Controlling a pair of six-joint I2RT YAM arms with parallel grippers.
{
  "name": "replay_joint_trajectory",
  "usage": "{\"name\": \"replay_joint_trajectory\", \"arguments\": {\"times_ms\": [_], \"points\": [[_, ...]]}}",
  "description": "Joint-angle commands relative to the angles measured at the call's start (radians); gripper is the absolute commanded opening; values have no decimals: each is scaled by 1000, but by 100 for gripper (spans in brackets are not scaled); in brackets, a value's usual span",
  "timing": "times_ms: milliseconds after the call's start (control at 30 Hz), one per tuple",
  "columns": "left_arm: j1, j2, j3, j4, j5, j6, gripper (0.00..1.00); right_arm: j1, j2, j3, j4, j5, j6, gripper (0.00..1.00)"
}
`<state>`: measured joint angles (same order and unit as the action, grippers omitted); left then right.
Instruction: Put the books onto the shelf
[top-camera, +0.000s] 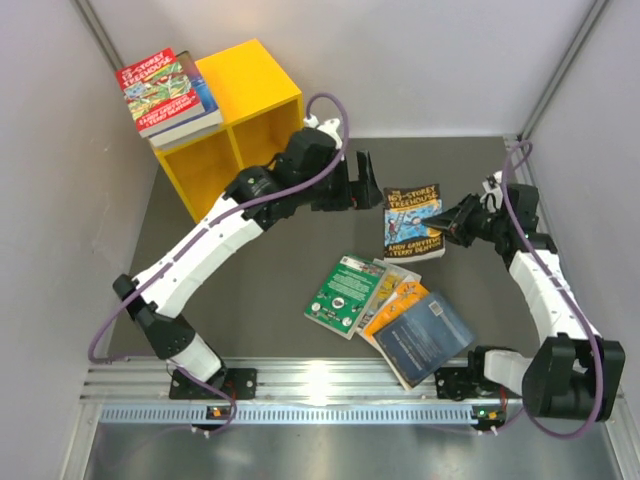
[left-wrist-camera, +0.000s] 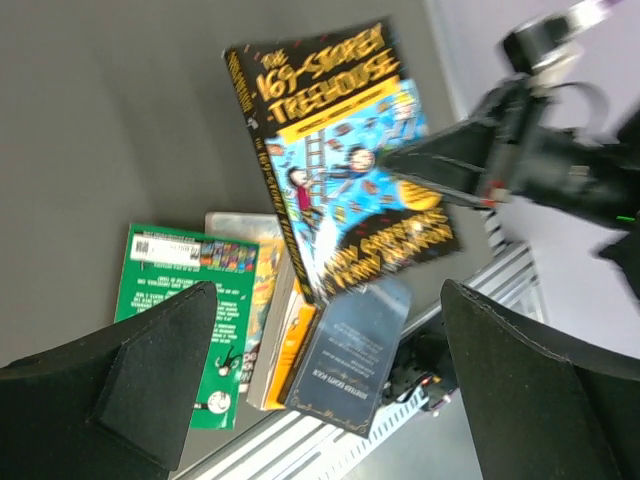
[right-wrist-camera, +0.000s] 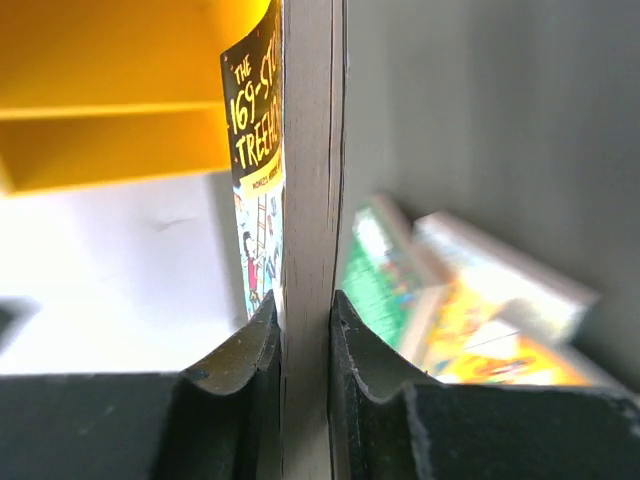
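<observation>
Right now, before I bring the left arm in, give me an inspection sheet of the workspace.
Surface: dark grey table mat, flat, no spills seen.
Job's things: bright yellow two-compartment shelf, visible compartment parts empty; red-covered book stack lies on its top; black-and-blue Treehouse paperback held above the mat; green paperback, orange paperback and dark blue paperback overlap in a pile.
Clutter: nothing seen.
Grippers: left gripper open, empty; right gripper shut on the Treehouse paperback's edge.
Cables: purple cables loop off both arms, clear of the books.
Surroundings: pale walls on three sides; aluminium rail at the near edge.
</observation>
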<state>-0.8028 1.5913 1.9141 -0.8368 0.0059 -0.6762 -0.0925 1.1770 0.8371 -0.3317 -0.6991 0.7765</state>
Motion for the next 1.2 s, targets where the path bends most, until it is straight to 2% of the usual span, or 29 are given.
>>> {"name": "replay_joint_trajectory", "arguments": {"times_ms": [0,100,200,333,367,400,467,500,533,633,667,733,800,933,1000,1067,1100,1133,1167], "points": [[-12,-25,-87,159,-24,-45,99,30,-100,7,52,-123,174,0],[-10,12,-75,145,-35,-11,99,34,-193,-25,104,-160,289,0],[-10,42,-67,160,-11,-9,98,42,-263,-114,363,-221,510,0],[-12,39,-118,223,20,-20,97,85,-289,-170,548,-247,645,0],[-12,39,-122,229,14,-19,96,130,-290,-180,586,-258,694,0],[-13,38,-127,237,11,-14,95,145,-289,-206,676,-263,725,0],[-13,39,-135,268,23,-11,88,175,-290,-236,770,-261,820,0],[-12,44,-135,275,40,-16,84,184,-292,-263,874,-257,852,0],[-13,55,-129,277,49,-17,76,195,-292,-274,917,-243,880,0],[-12,61,-136,272,68,-31,64,204,-275,-306,1098,-231,983,0],[-15,59,-141,277,66,-36,52,212,-267,-309,1121,-231,1015,0],[-16,41,-165,283,63,-37,40,214,-257,-309,1149,-229,1026,0],[-18,29,-179,291,62,-31,2,221,-252,-300,1139,-238,1009,0],[-18,-13,-208,298,83,6,0,224,-257,-296,1065,-260,962,0],[-21,-36,-239,291,66,36,0,224,-276,-282,937,-275,885,0],[-21,-77,-266,255,-24,68,0,224,-296,-256,779,-290,734,0],[-21,-105,-291,246,-55,90,0,224,-312,-219,591,-292,669,0],[-22,-114,-291,193,-161,113,0,224,-316,-198,500,-290,547,0],[-27,-120,-284,151,-250,147,0,223,-320,-166,365,-292,499,0]]}}
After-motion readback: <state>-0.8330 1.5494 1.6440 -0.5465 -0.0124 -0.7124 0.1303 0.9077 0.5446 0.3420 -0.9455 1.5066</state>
